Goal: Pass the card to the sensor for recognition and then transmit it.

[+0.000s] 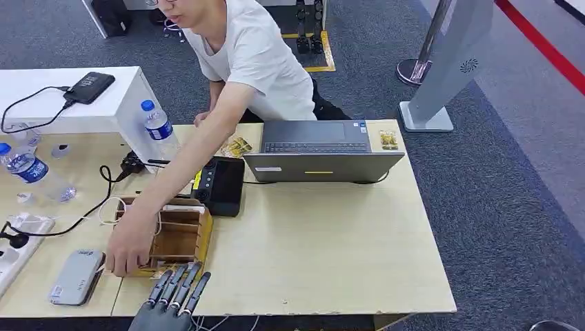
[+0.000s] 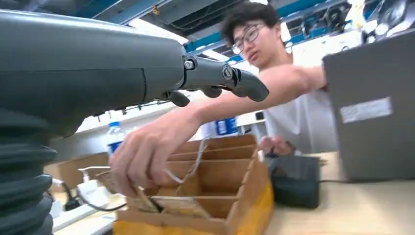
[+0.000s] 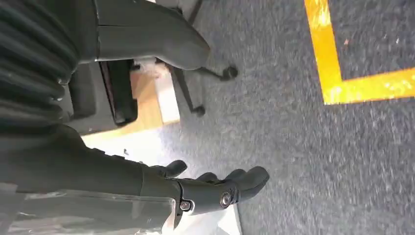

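Observation:
A wooden divided box point(image 1: 185, 234) stands near the table's front left edge. A person's hand point(image 1: 127, 252) reaches into its front compartment and fingers the brownish cards point(image 2: 178, 206) lying there. My left hand point(image 1: 172, 300) hovers at the table edge just in front of the box, fingers stretched out and apart, holding nothing; its fingers point(image 2: 222, 81) point over the box. Behind the box sits the black sensor unit point(image 1: 222, 186). My right hand point(image 3: 215, 188) hangs over the carpet, fingers loosely spread and empty.
An open grey laptop point(image 1: 321, 155) stands to the right of the sensor. A white handset point(image 1: 76, 277), a power strip, cables and water bottles point(image 1: 160, 127) crowd the table's left side. The person leans in from the far side. A grey kiosk stand point(image 1: 445, 62) is on the floor beyond.

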You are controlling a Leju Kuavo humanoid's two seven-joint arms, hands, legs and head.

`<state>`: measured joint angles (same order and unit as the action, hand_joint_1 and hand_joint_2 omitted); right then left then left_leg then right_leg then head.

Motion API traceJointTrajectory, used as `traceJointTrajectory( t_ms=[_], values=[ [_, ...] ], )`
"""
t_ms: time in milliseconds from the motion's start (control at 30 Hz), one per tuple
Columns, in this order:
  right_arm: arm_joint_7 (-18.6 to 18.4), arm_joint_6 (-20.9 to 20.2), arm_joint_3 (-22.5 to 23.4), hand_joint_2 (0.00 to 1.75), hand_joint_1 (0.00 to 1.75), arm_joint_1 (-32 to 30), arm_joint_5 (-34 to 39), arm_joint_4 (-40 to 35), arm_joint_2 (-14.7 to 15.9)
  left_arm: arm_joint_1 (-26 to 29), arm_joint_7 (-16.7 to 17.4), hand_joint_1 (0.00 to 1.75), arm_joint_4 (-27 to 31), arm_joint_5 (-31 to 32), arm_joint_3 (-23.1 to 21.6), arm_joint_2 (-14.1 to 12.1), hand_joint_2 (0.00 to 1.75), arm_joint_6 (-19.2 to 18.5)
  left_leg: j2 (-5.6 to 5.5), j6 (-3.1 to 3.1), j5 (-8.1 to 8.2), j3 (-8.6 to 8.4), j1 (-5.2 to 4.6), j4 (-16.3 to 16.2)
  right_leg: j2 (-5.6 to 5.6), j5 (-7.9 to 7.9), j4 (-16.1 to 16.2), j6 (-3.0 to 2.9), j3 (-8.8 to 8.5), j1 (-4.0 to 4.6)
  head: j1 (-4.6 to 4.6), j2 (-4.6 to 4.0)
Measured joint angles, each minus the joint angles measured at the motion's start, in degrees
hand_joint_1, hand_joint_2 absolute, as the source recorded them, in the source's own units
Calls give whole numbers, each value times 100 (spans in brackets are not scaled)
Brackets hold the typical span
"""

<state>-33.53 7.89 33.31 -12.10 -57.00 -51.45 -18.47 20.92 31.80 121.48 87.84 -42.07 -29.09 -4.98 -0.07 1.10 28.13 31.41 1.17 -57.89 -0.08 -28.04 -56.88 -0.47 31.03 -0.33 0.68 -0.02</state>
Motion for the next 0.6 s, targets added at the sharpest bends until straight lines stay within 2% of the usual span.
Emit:
traceJointTrajectory(
  t_ms=[133,333,600],
  values=[
    [-2,-28,-39,175,0,-20,-2,-42,-4,229,-79,0,-2,0,354,-2,175,13,0,0,0,3,0,1,0,0,0,0,2,0,0,0],
    [0,-122,-118,175,0,-63,-57,-118,-15,456,-291,0,-17,0,933,162,175,-37,-1,0,0,5,0,0,-1,0,0,1,2,0,2,0],
    [2,-201,-118,175,0,-75,-140,-188,-20,586,-361,0,-96,0,1329,343,175,-83,0,0,0,5,0,-1,-1,0,0,1,1,0,0,0]
  ],
)
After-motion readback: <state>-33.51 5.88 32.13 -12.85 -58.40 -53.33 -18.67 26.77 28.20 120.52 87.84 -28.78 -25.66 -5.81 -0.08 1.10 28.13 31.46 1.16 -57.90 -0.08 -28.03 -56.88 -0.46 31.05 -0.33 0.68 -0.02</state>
